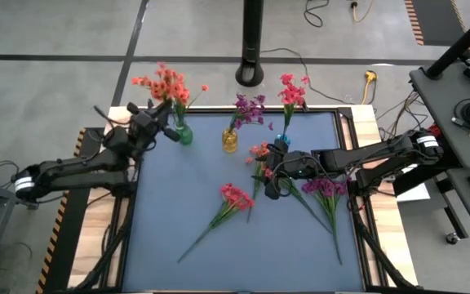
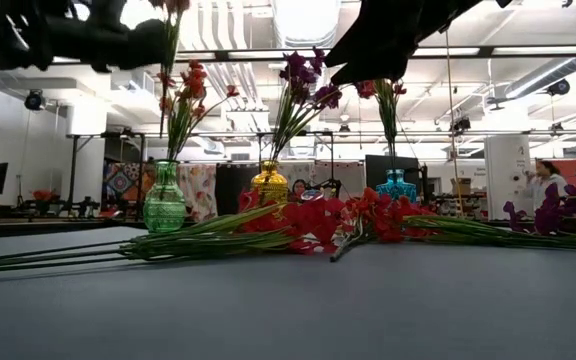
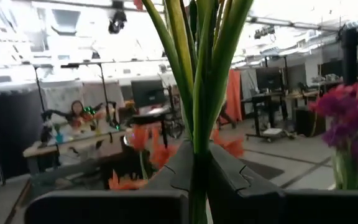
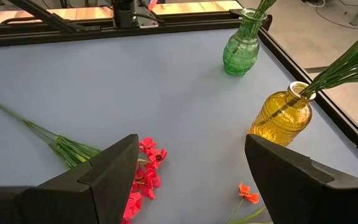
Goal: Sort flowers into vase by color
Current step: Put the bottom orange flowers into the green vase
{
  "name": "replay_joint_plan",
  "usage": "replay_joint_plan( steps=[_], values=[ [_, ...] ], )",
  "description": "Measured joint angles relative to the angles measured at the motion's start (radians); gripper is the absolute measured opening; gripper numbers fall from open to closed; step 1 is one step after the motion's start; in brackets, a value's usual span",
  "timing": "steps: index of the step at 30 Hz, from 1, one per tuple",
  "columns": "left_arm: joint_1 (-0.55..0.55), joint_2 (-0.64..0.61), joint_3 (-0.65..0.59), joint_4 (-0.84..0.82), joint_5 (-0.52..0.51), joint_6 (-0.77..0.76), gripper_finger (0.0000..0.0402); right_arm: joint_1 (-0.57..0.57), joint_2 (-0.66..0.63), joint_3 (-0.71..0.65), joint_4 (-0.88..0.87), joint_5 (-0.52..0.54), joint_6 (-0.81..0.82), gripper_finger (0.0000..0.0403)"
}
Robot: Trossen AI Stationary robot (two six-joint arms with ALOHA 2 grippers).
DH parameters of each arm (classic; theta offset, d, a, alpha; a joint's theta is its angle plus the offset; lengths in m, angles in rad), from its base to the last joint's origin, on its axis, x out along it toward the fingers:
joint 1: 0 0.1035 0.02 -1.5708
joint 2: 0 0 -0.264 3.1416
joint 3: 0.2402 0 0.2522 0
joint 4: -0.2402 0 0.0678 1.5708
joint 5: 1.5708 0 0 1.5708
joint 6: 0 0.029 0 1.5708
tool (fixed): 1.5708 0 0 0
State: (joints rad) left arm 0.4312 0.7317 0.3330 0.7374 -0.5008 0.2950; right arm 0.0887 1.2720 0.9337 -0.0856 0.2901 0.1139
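3 vases, 4 loose sprays on the mat.
Left gripper (image 1: 167, 115) clamped on orange stems (image 3: 197, 93) over green vase (image 1: 184, 133); right gripper (image 1: 272, 175) open, empty, above orange spray (image 1: 259, 152).

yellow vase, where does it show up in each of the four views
High view: the yellow vase stands near the table's far edge, between the green vase and the blue vase.
Low view: centre of the picture, yellow vase behind the flowers lying on the table.
Left wrist view: not in it.
Right wrist view: at the right, yellow vase holding green stems.
Shared landmark: the green vase beside it.
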Motion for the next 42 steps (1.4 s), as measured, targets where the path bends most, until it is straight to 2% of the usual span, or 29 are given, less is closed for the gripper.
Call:
replay_joint_plan(
  steps=[4, 15, 19, 25, 37, 42],
  values=[
    [0.072, 0.047, -0.008, 0.005, 0.098, -0.071, 0.0004, 0.000, 0.000, 0.000, 0.002, 0.000, 0.001, 0.0288],
    [0.119, 0.167, -0.009, 0.107, 0.126, -0.080, 0.0004, 0.000, 0.000, 0.000, 0.002, 0.001, 0.001, 0.0288],
    [0.121, 0.203, -0.029, 0.148, 0.116, -0.110, 0.0004, 0.000, 0.000, 0.000, 0.001, 0.001, 0.000, 0.0288],
    [0.121, 0.231, -0.088, 0.302, 0.091, -0.122, 0.0004, 0.000, 0.000, 0.000, -0.002, 0.001, 0.001, 0.0288],
    [0.121, 0.231, -0.114, 0.280, 0.058, -0.138, 0.0013, 0.000, 0.000, -0.001, -0.005, 0.001, 0.005, 0.0288],
    [0.121, 0.231, -0.115, 0.243, 0.012, -0.186, 0.0015, 0.000, 0.000, -0.001, -0.005, 0.001, 0.006, 0.0288]
  ],
)
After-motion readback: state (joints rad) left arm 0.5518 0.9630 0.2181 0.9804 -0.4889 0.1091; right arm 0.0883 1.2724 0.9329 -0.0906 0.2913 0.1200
